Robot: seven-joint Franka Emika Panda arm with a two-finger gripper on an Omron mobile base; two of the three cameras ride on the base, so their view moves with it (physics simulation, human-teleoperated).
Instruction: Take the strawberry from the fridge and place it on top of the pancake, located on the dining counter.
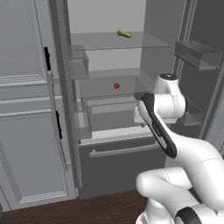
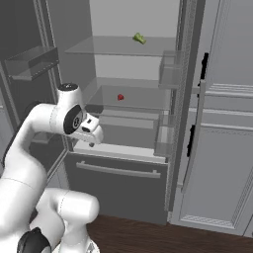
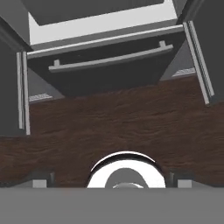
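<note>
The fridge (image 1: 118, 164) stands open in front of me, dark grey with glass shelves and a bottom drawer. A tiny red strawberry (image 1: 116, 86) lies on the middle glass shelf (image 2: 120, 97), towards the back. My gripper (image 2: 92, 141) hangs below and in front of that shelf, just above the drawer's top edge, and points down. From the left base it sits half behind my forearm (image 1: 141, 122). In the hand view its fingertips (image 3: 40, 183) stand far apart with nothing between them: open. The pancake and the dining counter are out of view.
A small green item (image 1: 124, 33) lies on the upper shelf (image 2: 139, 38). Door bins (image 1: 197, 54) line both open fridge doors. A lighter grey panelled cabinet (image 2: 222, 148) flanks the fridge. The hand view looks down on the drawer's bar handle (image 3: 109, 61) and dark wood floor (image 3: 118, 127).
</note>
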